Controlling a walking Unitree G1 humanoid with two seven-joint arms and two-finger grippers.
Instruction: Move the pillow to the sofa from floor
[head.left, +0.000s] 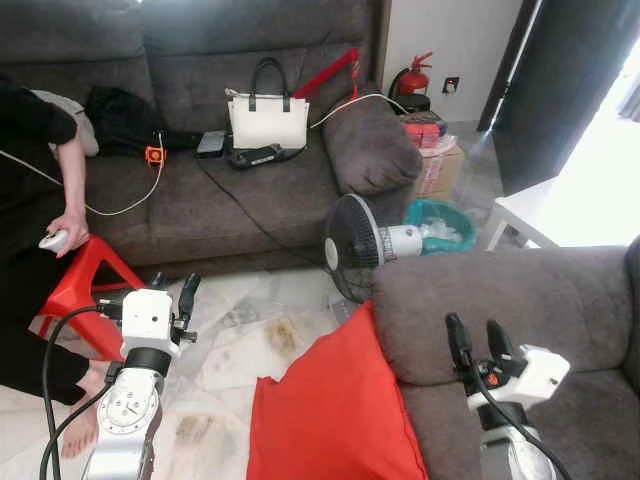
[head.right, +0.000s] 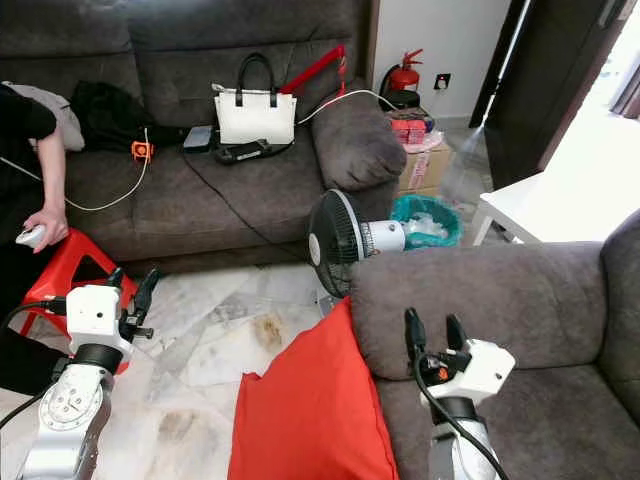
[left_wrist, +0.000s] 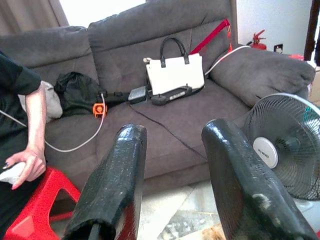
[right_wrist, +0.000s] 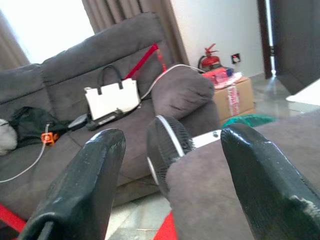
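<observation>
Left gripper (head.left: 172, 292) sits lower left of the head view, fingers spread, holding nothing, raised over the marble floor (head.left: 250, 340) just right of the red stool (head.left: 85, 290). Right gripper (head.left: 478, 347) at lower right, fingers also apart and empty, hovers over the near grey sofa (head.left: 520, 300) by its armrest.

Red pillow (head.left: 335, 410) is at bottom centre, standing on the floor and leaning against the near sofa's arm, between the two grippers, touching neither.

Standing fan (head.left: 355, 250) just above the pillow. Far sofa (head.left: 250, 190) across the upper frame carries a white handbag (head.left: 268, 118). A person's hand (head.left: 68, 232) at the left edge holds a small white object.
</observation>
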